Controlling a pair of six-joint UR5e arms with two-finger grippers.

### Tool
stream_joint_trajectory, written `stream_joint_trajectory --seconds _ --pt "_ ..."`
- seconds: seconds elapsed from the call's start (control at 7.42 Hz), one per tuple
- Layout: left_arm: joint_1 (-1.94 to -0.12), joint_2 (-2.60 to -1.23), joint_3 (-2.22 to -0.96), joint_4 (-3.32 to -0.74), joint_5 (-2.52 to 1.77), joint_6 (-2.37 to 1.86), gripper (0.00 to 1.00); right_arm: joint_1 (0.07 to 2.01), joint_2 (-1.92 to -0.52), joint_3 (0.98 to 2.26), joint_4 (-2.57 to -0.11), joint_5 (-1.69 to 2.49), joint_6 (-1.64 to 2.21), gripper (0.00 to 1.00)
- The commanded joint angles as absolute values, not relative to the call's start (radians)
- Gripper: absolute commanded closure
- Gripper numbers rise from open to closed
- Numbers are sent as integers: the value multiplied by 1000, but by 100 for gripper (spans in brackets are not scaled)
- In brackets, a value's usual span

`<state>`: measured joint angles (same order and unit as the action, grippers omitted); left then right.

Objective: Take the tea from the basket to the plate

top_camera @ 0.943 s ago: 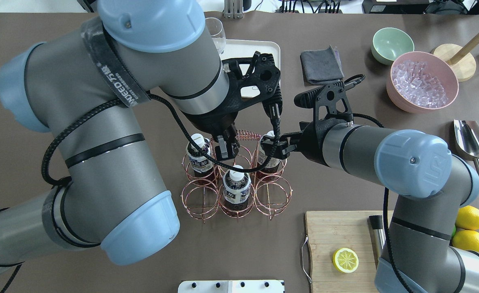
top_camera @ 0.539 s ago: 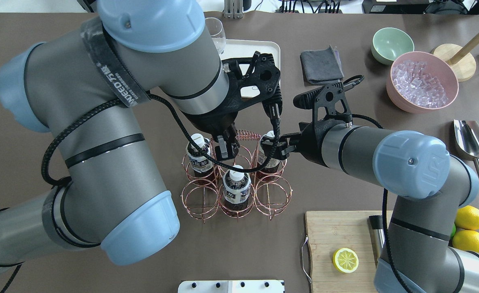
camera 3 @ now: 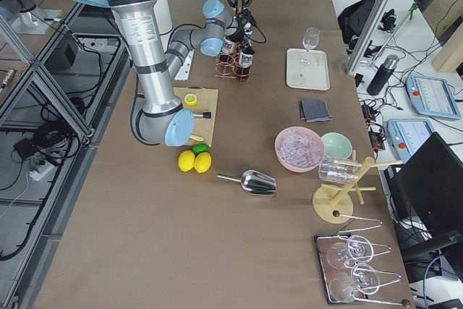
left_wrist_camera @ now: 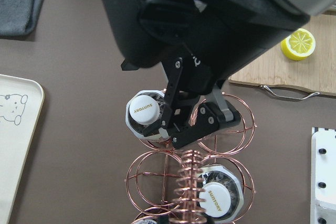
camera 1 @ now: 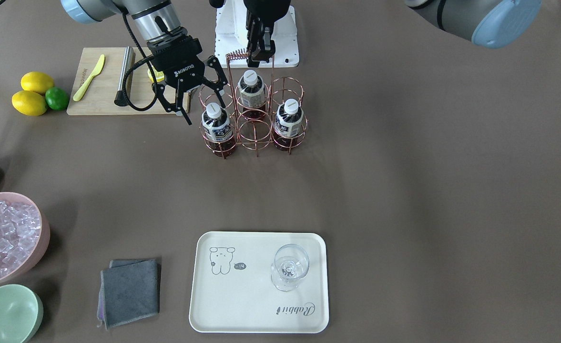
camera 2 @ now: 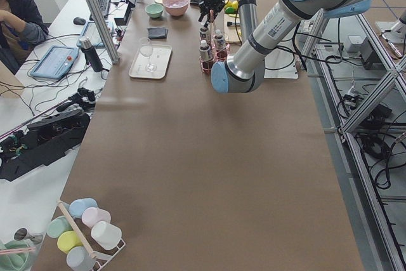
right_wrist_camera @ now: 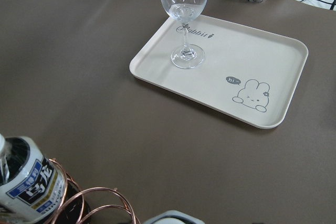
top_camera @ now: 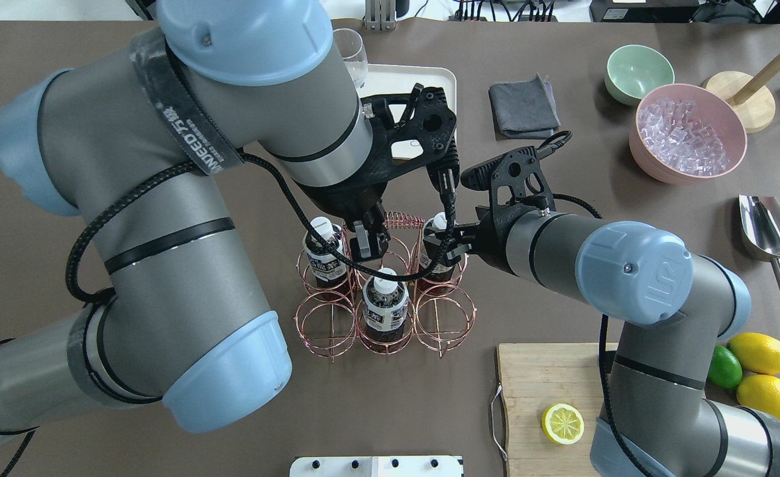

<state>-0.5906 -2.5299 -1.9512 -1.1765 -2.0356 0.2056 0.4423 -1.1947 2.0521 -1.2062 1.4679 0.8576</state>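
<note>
The copper wire basket [camera 1: 254, 128] holds three tea bottles [camera 1: 216, 126], [camera 1: 251, 93], [camera 1: 289, 119]. My left gripper [camera 1: 260, 56] is shut on the basket's coiled handle [top_camera: 403, 218] from above. My right gripper [camera 1: 203, 110] is open, its fingers on either side of the tea bottle [top_camera: 437, 255] in the far right ring, level with its neck; the left wrist view shows one finger [left_wrist_camera: 170, 111] close beside that bottle's cap [left_wrist_camera: 144, 109]. The cream plate [camera 1: 256, 305] lies across the table, also in the right wrist view [right_wrist_camera: 262, 51].
A wine glass [camera 1: 290, 267] stands on the plate. A grey cloth [camera 1: 130, 290], a pink bowl of ice [camera 1: 4, 238] and a green bowl [camera 1: 6, 314] lie beside it. A cutting board [top_camera: 549, 391] with half a lemon, lemons and a scoop [top_camera: 767, 232] are on my right.
My right arm has swung left, bringing its open gripper in around the far right bottle. The left arm, basket and bottles have not moved.
</note>
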Motion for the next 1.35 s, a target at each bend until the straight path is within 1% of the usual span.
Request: stream_joint_trajectory --seconds 0.0,0.13,0.27,0.4,0.54,0.81,0.94,1.21 --pt "-591 -2530 -1951 -1177 -2036 206 100 443 -1189 2046 -1209 1468 854 22" --pt "-591 -2530 -1950 -1177 -2036 206 100 442 -1187 2045 -1207 1470 854 39" --pt "-591 -2530 -1950 -1177 -2036 206 100 442 -1186 2046 -1207 1470 854 59" --pt "-591 -2530 -1950 -1177 -2036 206 100 442 -1181 2046 -1207 1470 854 84" --pt "-591 -2530 -1950 -1177 -2034 206 100 442 -1178 2048 -1209 1470 854 100" --pt "-591 -2530 -1951 -1177 -2034 206 100 445 -1175 2075 -1218 1474 854 100" --pt "-591 -2530 -1951 -1177 -2036 206 100 455 -1166 2120 -1285 1485 854 100" --pt "-591 -2530 -1951 -1177 -2036 206 100 506 -1088 2148 -1397 1540 854 100"
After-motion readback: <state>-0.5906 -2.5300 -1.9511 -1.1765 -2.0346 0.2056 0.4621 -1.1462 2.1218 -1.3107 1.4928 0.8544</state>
